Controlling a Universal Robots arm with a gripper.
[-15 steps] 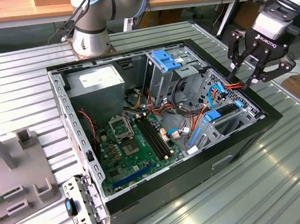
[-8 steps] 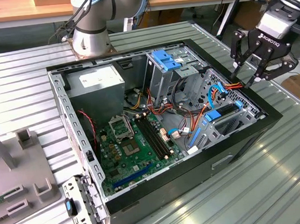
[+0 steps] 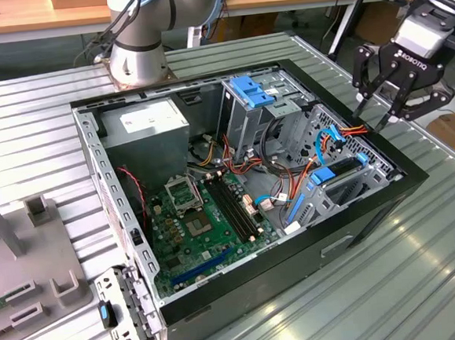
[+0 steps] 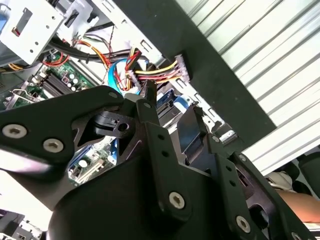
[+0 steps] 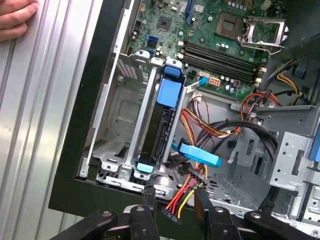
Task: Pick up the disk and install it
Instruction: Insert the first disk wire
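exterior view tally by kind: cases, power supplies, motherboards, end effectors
case: 1
power supply: 1
motherboard: 1
end effector: 1
total: 4

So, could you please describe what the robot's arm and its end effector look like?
The arm has rounded silver-grey metal joints, and black cables run down beside its base. The end effector is matte black with small white print on its body. In the second wrist view its fingers are flat jointed links fastened with silver screws.
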